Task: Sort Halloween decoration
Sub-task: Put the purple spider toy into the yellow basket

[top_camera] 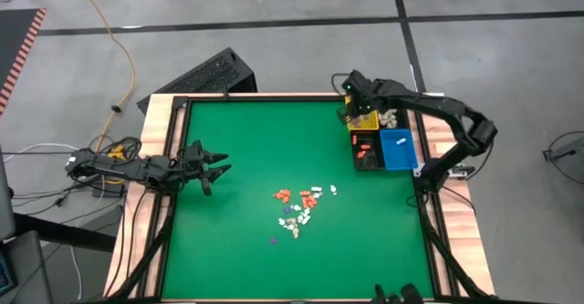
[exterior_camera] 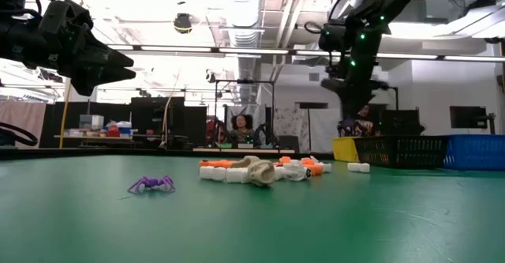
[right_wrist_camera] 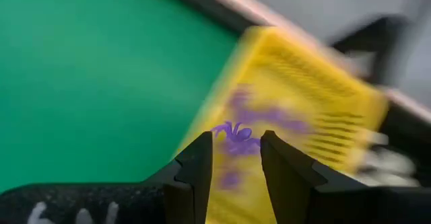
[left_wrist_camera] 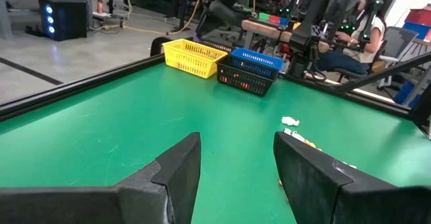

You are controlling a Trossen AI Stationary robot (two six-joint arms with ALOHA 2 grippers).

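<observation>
Dark fingers of right gripper [right_wrist_camera: 236,158] over yellow bin [right_wrist_camera: 303,109], frame centre; purple spider [right_wrist_camera: 236,133] held between the tips, fingers parted.
Best kept over the bin so it falls inside. Left gripper [top_camera: 216,168] spread, empty, left of frame. Remaining trinket pile [top_camera: 299,207] lower centre.

Two dark jointed arms, green lights glowing on the right arm [top_camera: 363,109], blunt black fingers [left_wrist_camera: 176,173]

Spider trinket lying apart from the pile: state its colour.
Purple plastic spider; low view shows it best.
</observation>
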